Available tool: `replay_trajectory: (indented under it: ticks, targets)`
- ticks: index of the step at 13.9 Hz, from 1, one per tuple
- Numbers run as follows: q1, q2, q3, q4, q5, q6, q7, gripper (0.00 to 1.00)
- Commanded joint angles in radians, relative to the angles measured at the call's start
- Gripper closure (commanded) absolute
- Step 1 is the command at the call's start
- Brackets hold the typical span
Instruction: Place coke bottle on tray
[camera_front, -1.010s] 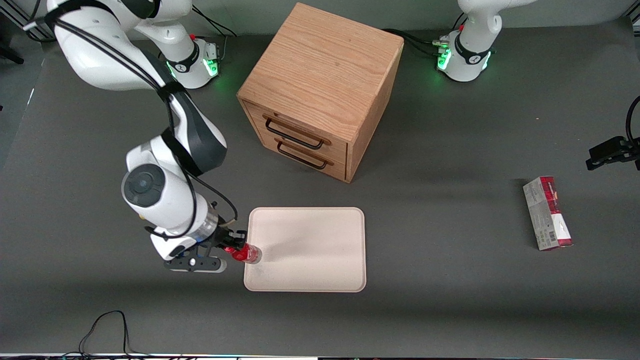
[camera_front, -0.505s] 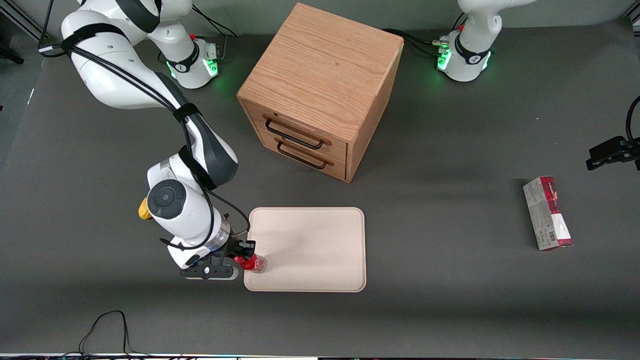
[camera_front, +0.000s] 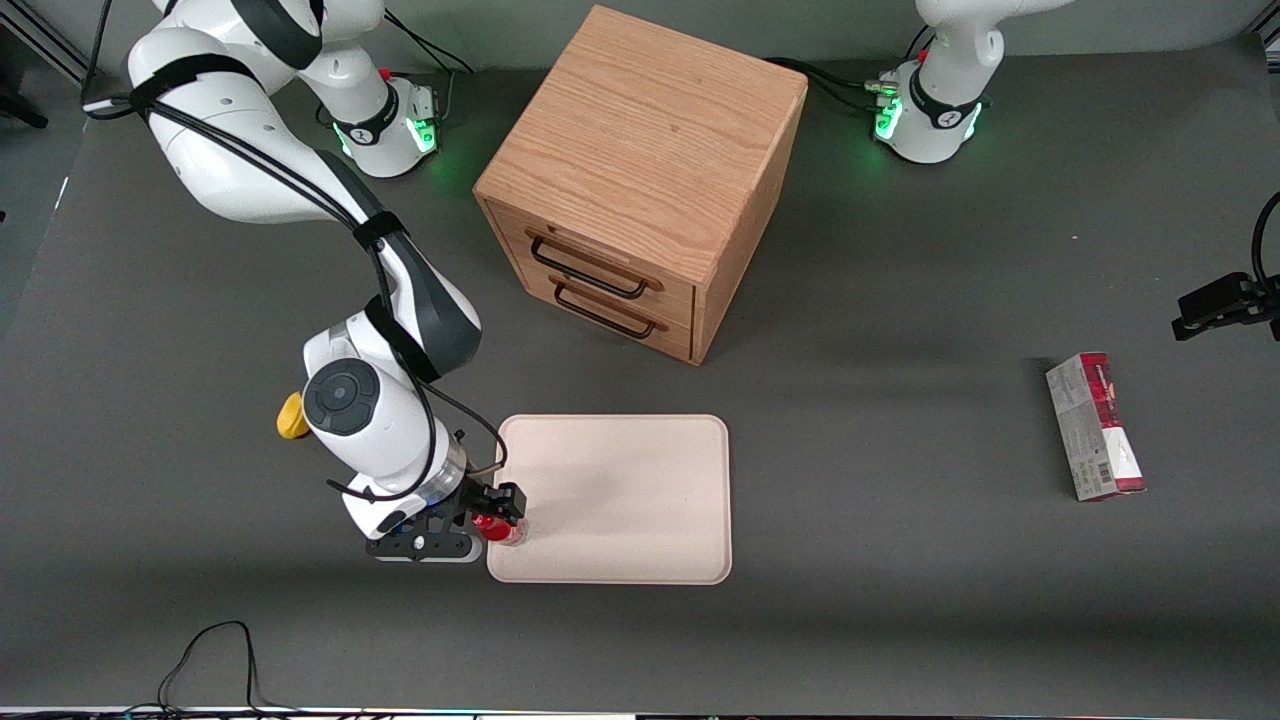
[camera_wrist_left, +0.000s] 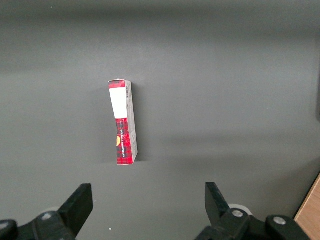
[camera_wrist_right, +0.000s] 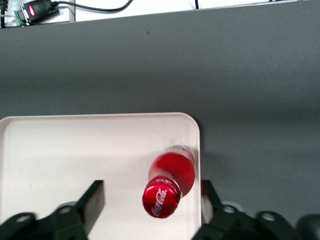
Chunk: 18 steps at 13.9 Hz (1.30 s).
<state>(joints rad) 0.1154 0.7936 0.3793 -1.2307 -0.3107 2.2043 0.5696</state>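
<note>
The coke bottle (camera_front: 499, 528) is slim and red with a red cap. It stands on the cream tray (camera_front: 620, 500), just inside the tray's edge toward the working arm's end and near the corner nearest the front camera. My right gripper (camera_front: 497, 508) hangs right above it. In the right wrist view the gripper (camera_wrist_right: 151, 199) is open. Its two black fingers (camera_wrist_right: 94, 200) stand wide apart on either side of the bottle (camera_wrist_right: 172, 175). The bottle sits close to one finger, over the tray's rim (camera_wrist_right: 196, 135). The cap points up at the camera.
A wooden two-drawer cabinet (camera_front: 640, 180) stands farther from the front camera than the tray. A small yellow lump (camera_front: 290, 416) lies beside my arm's wrist. A red-and-grey carton (camera_front: 1095, 427) lies toward the parked arm's end, and it also shows in the left wrist view (camera_wrist_left: 123, 122).
My right arm moved toward the tray with the bottle. The bottle swung from a sideways tilt to upright on the tray's edge area. The yellow lump came into view.
</note>
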Motion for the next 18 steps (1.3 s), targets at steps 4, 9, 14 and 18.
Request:
replay_trajectory:
  ticks: [4,9,14,18]
  targets:
    - [-0.003,-0.079,-0.011,0.010,-0.036,-0.081,-0.022,0.00]
    - [0.012,-0.371,-0.251,-0.195,0.226,-0.239,-0.392,0.00]
    - [0.012,-0.701,-0.457,-0.461,0.359,-0.380,-0.588,0.00]
    - [0.010,-0.876,-0.531,-0.610,0.374,-0.383,-0.617,0.00]
